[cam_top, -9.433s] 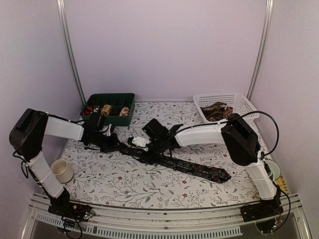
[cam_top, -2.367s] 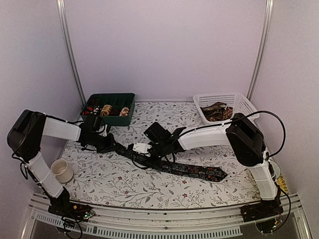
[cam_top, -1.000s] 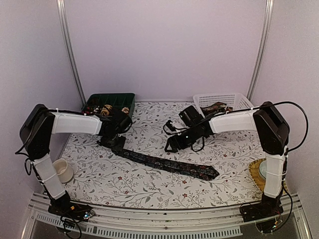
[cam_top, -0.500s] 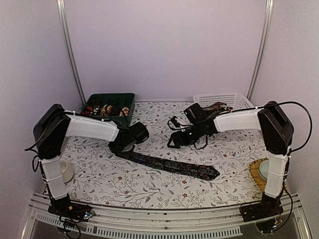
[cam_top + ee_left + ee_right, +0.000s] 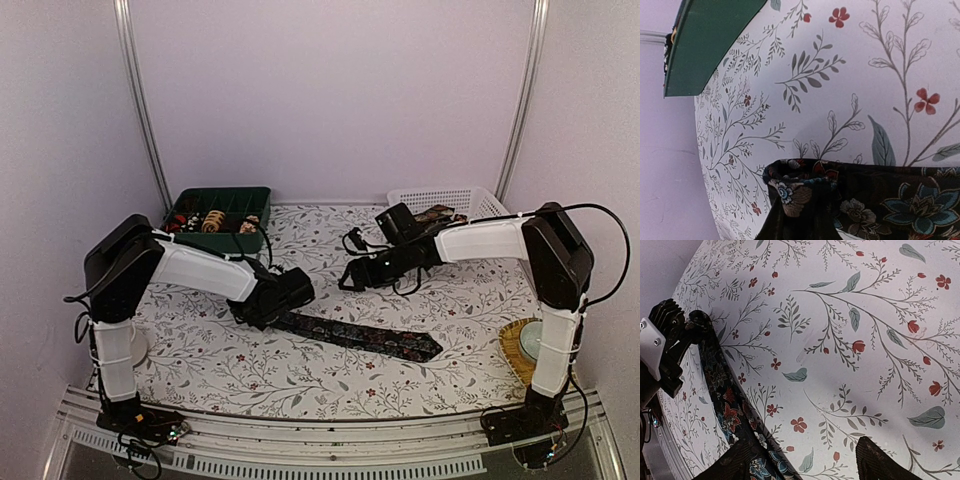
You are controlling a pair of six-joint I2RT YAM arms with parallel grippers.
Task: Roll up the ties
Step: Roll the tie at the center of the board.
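1. Tie (image 5: pixel 362 338) lies flat on the table (image 5: pixel 300 378), near middle, slanting from left to its wide point at right.
2. Left gripper (image 5: pixel 248 314) sits low, jaws clamped on the tie's narrow end.
3. Right gripper (image 5: pixel 348 278) hangs farther back, jaws spread wide, holding nothing.
4. Tray (image 5: pixel 222 196) fills the far left corner, basket (image 5: pixel 480 205) the far right.

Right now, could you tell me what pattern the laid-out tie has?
The tie is dark with blue, red and tan flowers; left wrist view shows it best.
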